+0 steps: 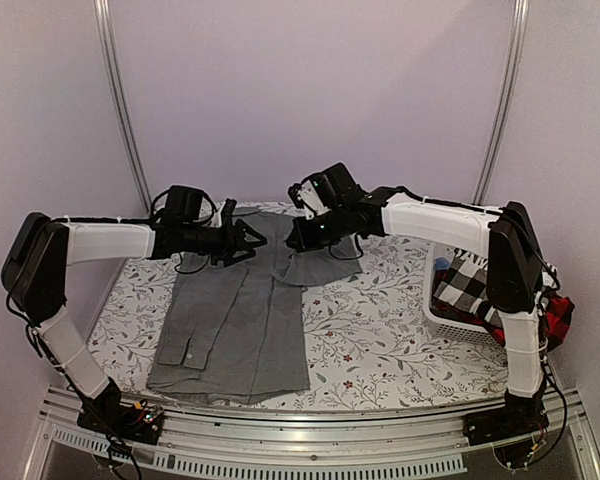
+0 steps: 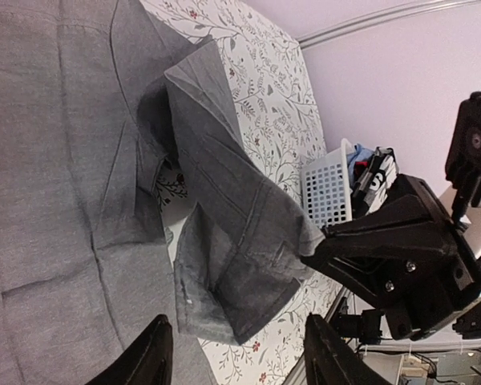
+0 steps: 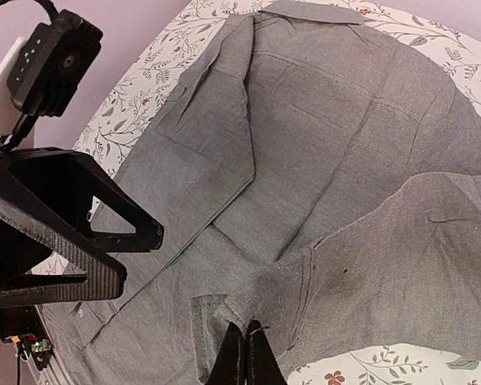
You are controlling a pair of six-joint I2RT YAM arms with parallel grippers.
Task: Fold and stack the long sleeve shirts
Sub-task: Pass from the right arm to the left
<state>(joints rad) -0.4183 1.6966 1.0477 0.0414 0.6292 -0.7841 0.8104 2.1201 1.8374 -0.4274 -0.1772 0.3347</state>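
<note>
The left claw [image 1: 256,241] is hovering spread over the grey shirt [image 1: 242,325], which is lying on the table [image 1: 380,330]; it's gripping nothing. The right claw [image 1: 298,240] is pinching a sleeve, lifting it. They're folding that sleeve in, I'd say; next it needs carrying across the body and laying flat. Checked shirts [image 1: 470,285] are waiting in the basket [image 1: 435,300].

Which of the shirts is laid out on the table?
The plain grey shirt; the black-and-white checked shirt and red-and-black checked shirt are bunched at the white basket on the right.
</note>
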